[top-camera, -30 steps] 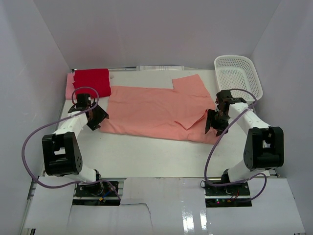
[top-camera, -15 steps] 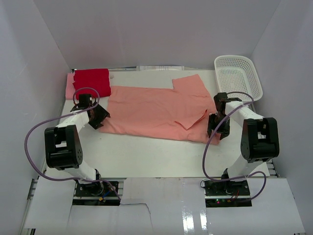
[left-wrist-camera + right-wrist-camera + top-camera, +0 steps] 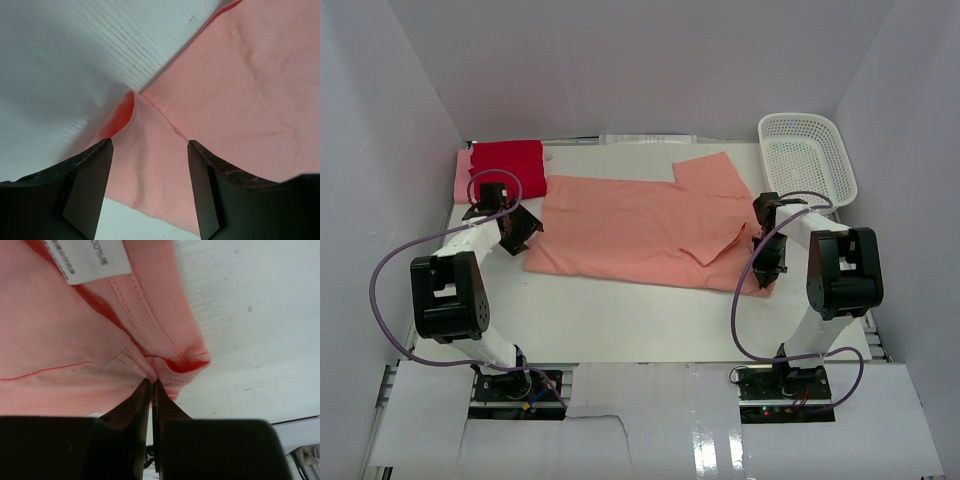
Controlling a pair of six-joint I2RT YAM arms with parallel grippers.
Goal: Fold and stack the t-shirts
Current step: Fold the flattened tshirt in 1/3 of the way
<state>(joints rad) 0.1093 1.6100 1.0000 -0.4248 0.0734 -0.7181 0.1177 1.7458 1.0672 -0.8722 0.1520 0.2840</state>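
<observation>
A salmon t-shirt (image 3: 640, 225) lies spread across the middle of the table. At the back left, a folded bright red t-shirt (image 3: 508, 165) rests on a folded pale pink one (image 3: 462, 188). My left gripper (image 3: 520, 232) is open at the salmon shirt's near-left corner. In the left wrist view that corner (image 3: 150, 170) bulges up between the spread fingers of the left gripper (image 3: 150, 150). My right gripper (image 3: 767, 262) is at the shirt's near-right edge. In the right wrist view the right gripper (image 3: 151, 382) is shut on a pinch of salmon cloth (image 3: 60, 340) by the ribbed collar, below a white label (image 3: 95, 257).
A white mesh basket (image 3: 807, 155) stands at the back right, just beyond the right arm. White walls close in the table (image 3: 620, 310) on three sides. Purple cables loop from both arms over the near table.
The right gripper swung in over the shirt's near-right edge, came down and shut on the cloth. The left gripper shifted slightly back along the shirt's left corner and stayed open.
</observation>
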